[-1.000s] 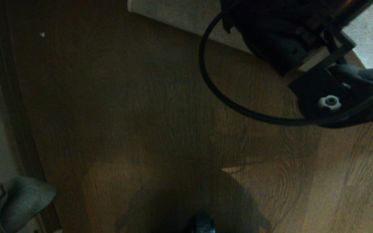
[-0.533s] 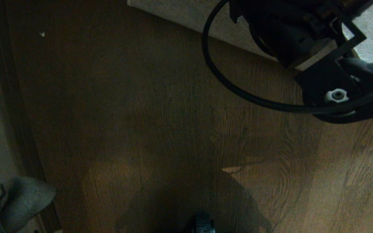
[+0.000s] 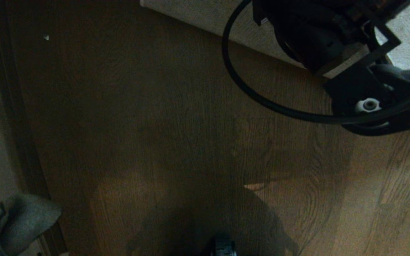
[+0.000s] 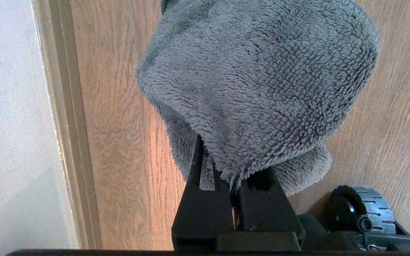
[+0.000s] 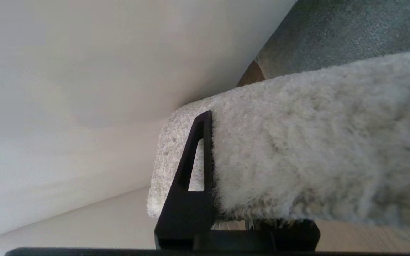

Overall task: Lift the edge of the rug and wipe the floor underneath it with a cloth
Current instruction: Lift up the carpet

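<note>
The rug edge (image 5: 315,142) is pinched in my right gripper (image 5: 222,167), which is shut on it. One black finger (image 5: 199,153) lies against the paler backing, and the other is hidden under the pile. In the head view the right arm (image 3: 333,35) hangs at the far right over the light grey rug (image 3: 205,14), whose border runs slantwise across the brown floor (image 3: 190,124). My left gripper (image 4: 231,177) is shut on the plush grey cloth (image 4: 258,78), which bulges out above the fingers. That cloth (image 3: 23,217) also shows at the near left of the head view, by the wall.
A skirting board (image 3: 16,124) and pale wall (image 4: 12,106) run along the left side. A base wheel (image 4: 365,209) sits close beside the left gripper. A black cable (image 3: 247,92) loops from the right arm over the floor. A small white speck (image 3: 46,37) lies far left.
The right wrist has shifted a little toward the far right, still holding the rug edge. The cloth and the left arm have stayed where they were.
</note>
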Controlling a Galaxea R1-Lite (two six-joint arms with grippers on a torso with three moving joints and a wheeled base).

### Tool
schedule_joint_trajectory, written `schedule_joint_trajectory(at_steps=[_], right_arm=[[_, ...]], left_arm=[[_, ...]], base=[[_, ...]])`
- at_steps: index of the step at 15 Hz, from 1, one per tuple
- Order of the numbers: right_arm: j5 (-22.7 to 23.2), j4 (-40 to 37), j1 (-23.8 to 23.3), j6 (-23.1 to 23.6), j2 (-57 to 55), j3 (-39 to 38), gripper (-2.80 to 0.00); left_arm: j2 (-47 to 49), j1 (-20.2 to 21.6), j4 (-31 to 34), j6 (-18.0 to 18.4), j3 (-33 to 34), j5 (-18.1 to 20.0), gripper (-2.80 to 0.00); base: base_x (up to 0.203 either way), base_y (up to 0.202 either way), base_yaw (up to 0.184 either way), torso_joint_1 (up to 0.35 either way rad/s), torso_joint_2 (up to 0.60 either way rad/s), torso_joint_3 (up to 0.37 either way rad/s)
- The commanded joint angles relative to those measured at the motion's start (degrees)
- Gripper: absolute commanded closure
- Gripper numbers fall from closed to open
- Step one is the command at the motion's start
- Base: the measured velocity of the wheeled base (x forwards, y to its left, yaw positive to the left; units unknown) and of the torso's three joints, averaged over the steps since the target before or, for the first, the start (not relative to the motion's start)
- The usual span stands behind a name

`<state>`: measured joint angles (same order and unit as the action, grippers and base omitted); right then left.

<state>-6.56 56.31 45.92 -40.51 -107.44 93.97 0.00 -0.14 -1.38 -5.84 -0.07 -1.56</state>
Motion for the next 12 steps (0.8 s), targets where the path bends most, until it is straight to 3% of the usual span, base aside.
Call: schedule_joint_trajectory(at_steps=[1,4,12], right_arm=[[-0.15,0.88,0.00,-0.11,-1.37,-0.18,0.00],[-0.03,7.24,-0.22,-0.27,-3.42,-0.19,0.00],[-0.03,7.61,-0.22,5.18,-3.74,-0.36,0.00]], left_arm=[[0.00,-0.02,-0.03,-0.05,0.06,-0.03,0.00],[0.00,-0.04,-0.03,-0.05,0.07,-0.03,0.00],[0.00,-0.04,-0.03,-0.05,0.07,-0.03,0.00]], base=[[0.000,0.000,0.000,0.000,0.00,0.000],[0.000,0.000,0.000,0.000,0.00,0.000],[0.000,0.000,0.000,0.000,0.00,0.000]])
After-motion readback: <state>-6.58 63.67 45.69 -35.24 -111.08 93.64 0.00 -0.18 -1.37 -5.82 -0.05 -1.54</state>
